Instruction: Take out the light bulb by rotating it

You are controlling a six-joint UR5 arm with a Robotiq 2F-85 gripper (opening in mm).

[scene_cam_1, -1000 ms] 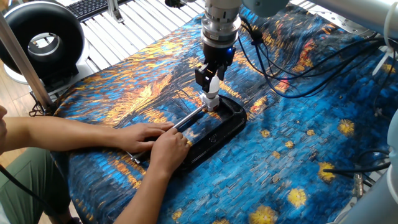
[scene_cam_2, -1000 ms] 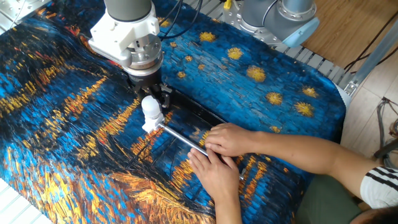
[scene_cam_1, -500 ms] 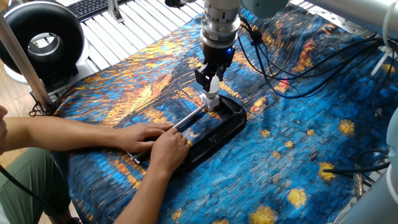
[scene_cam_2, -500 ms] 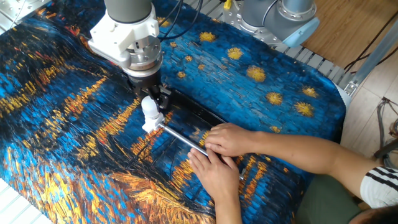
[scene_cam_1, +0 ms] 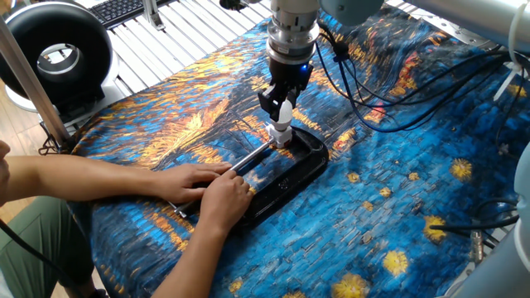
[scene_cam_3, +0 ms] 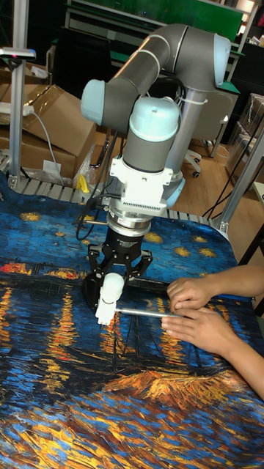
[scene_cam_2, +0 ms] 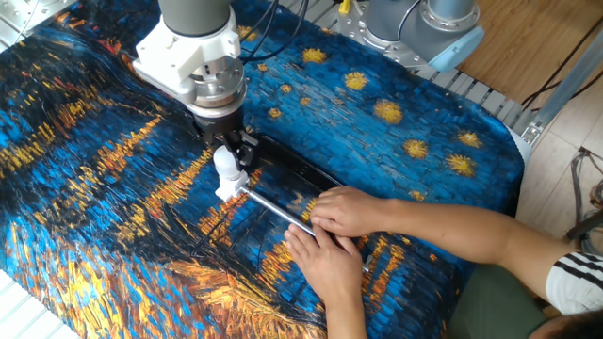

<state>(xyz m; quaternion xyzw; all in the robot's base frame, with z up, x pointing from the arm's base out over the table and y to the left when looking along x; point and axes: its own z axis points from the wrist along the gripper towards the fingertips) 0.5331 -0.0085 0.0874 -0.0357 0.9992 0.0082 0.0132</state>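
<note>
The small white light bulb (scene_cam_1: 285, 113) (scene_cam_2: 226, 163) (scene_cam_3: 113, 286) stands upright over the far end of a black lamp base (scene_cam_1: 308, 159) (scene_cam_2: 294, 170) that lies flat on the painted cloth. Its narrow neck runs down into a short white socket (scene_cam_1: 281, 136) (scene_cam_2: 226, 187) (scene_cam_3: 103, 313). My gripper (scene_cam_1: 281, 103) (scene_cam_2: 232, 151) (scene_cam_3: 117, 272) comes straight down from above. It is shut on the light bulb, with one black finger on each side of the globe. A steel rod (scene_cam_1: 252, 156) (scene_cam_2: 274, 209) (scene_cam_3: 144, 313) of the lamp runs from the socket toward a person's hands.
A person's two hands (scene_cam_1: 207, 186) (scene_cam_2: 339, 224) (scene_cam_3: 192, 306) press on the lamp beside the rod, close to my gripper. Cables (scene_cam_1: 373, 99) trail over the cloth behind the arm. A black ring-shaped device (scene_cam_1: 58, 50) stands off the table's corner. Another robot base (scene_cam_2: 424, 24) is at the table's edge.
My gripper has stayed in place with the bulb in it. The bulb stays over the socket, and the person's hands have not moved.
</note>
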